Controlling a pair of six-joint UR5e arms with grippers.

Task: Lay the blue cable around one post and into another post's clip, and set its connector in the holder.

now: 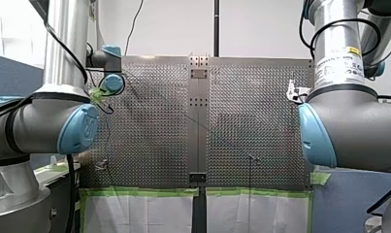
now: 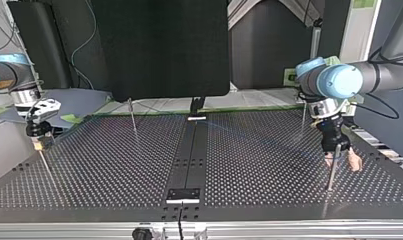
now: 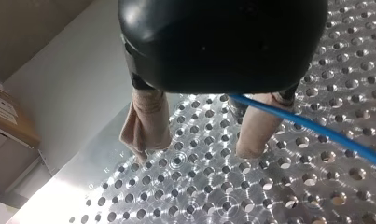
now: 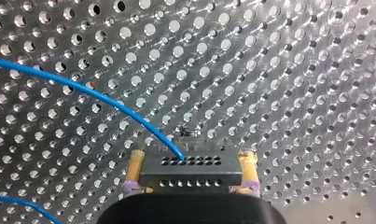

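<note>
In the right wrist view my right gripper (image 4: 192, 155) has its yellow pads shut on a black connector (image 4: 190, 173) with rows of small holes. The blue cable (image 4: 106, 100) leaves the connector's top face and curves away over the perforated table (image 4: 279, 74). My left gripper (image 3: 199, 149) stands open just above the plate, and the cable (image 3: 316, 130) runs across the front of one beige finger (image 3: 255, 126). In the top view my left gripper (image 2: 345, 161) is at the right, beside a thin post (image 2: 331, 172), and my right gripper (image 2: 39, 142) is at the far left.
More thin posts stand on the plate, one at the back left (image 2: 133, 117) and one at the back right (image 2: 303, 117) of the top view. A dark central strip (image 2: 189, 160) carries a black block (image 2: 184, 195) near that view's front edge. Green tape lines the table's edge (image 1: 144, 192).
</note>
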